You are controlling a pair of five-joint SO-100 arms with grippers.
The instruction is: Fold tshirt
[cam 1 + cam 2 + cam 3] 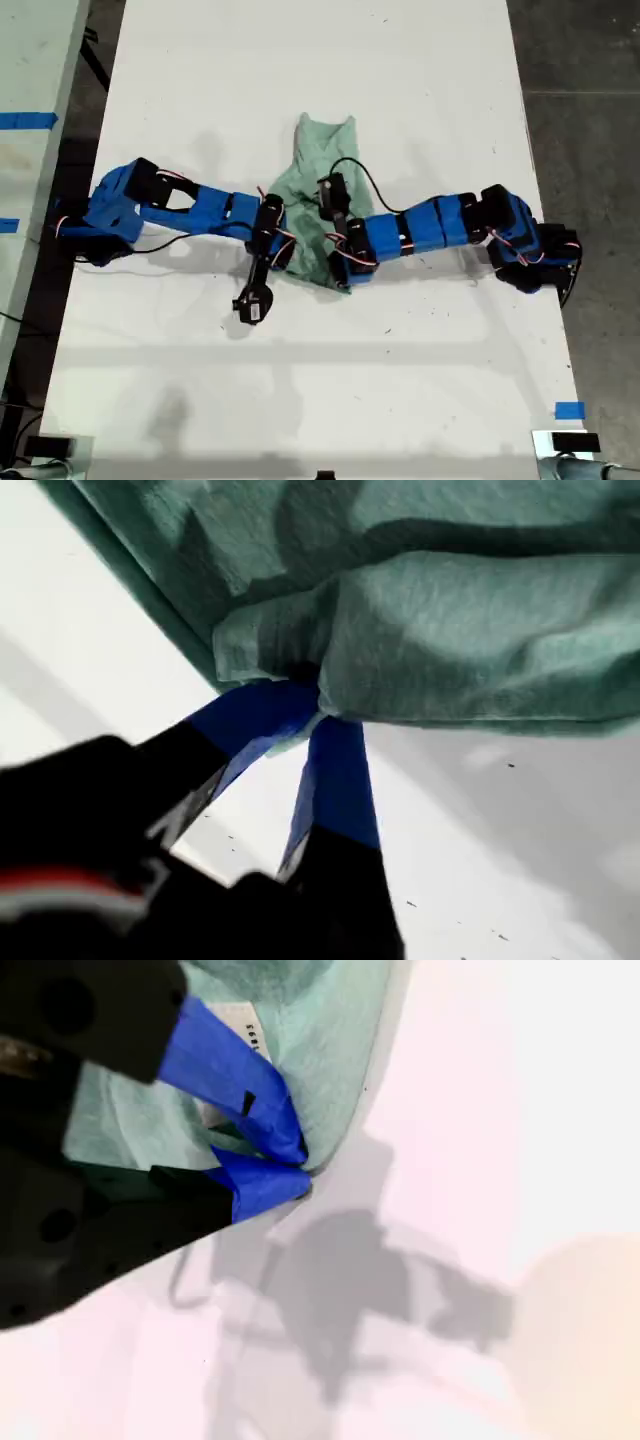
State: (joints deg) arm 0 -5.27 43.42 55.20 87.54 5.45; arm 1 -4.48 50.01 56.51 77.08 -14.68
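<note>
Tshirt (318, 200) bunched between both arms, its edges pinched in each tool.

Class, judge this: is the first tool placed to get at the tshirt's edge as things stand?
Probably yes: my first tool already pinches a bunched edge of the tshirt, with nothing between them.

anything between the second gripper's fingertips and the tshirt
No. In the second wrist view, my second gripper pinches the tshirt edge directly.
</note>
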